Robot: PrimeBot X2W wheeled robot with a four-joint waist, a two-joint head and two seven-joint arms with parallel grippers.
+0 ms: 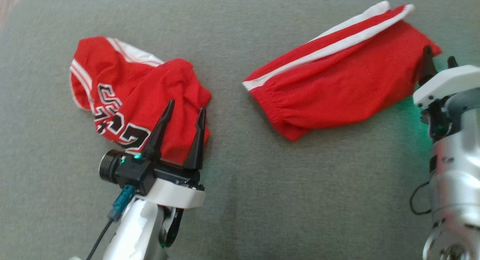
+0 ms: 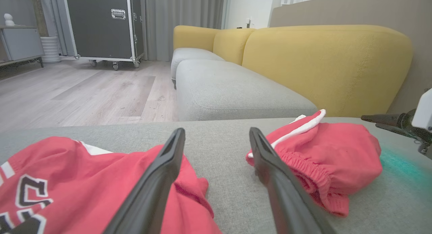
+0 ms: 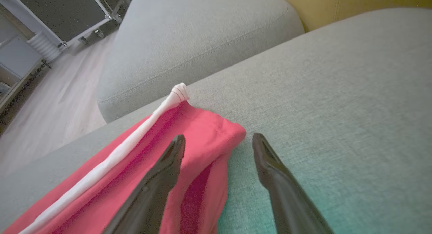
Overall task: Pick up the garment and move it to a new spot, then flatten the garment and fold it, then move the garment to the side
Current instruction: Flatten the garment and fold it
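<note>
Grey sofa cushion (image 1: 232, 200) is stretching across the whole working area, with a yellow backrest (image 2: 324, 65) and a pale wooden floor (image 2: 84, 88) lying beyond it.

On the left, a red jersey (image 1: 123, 87) is lying crumpled in a heap, its black-and-white lettering twisted out of line. The left gripper (image 1: 186, 105) is hovering over the near edge of that heap, its fingers spread well apart and holding nothing.

Further right, well apart from the jersey, red shorts (image 1: 337, 83) with white side stripes are lying folded and fairly flat. At their far right end the right gripper (image 1: 438, 53) is sitting with its fingers apart as well, gripping nothing; from its wrist camera, one finger is overlapping the hem corner while the other is over bare cushion. Whether either is touching cloth, I cannot tell.

I am thinking the trouble lies in two places. If the left gripper pinches only the top layer of the bunched jersey, the rest may drag and tangle rather than lift cleanly. And if the right arm moves while a fingertip is catching that hem, it could pull the shorts' fold open.
</note>
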